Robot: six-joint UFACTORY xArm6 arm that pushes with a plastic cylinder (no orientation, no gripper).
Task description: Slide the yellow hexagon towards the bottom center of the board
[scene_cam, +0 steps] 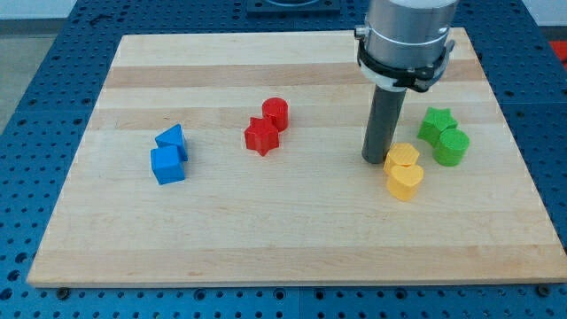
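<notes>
Two yellow blocks sit touching at the view's right of centre. The upper one (401, 158) looks like the yellow hexagon; the lower one (406, 181) looks heart-shaped. My tip (376, 159) rests on the board just left of the upper yellow block, almost touching it. The dark rod rises from there to the grey arm housing at the view's top.
A green star (436, 124) and a green cylinder (451, 147) sit right of the yellow pair. A red cylinder (275, 112) and a red star (261, 136) lie centre-left. Two blue blocks (168, 155) lie at the left. The wooden board (292, 248) lies on a blue perforated table.
</notes>
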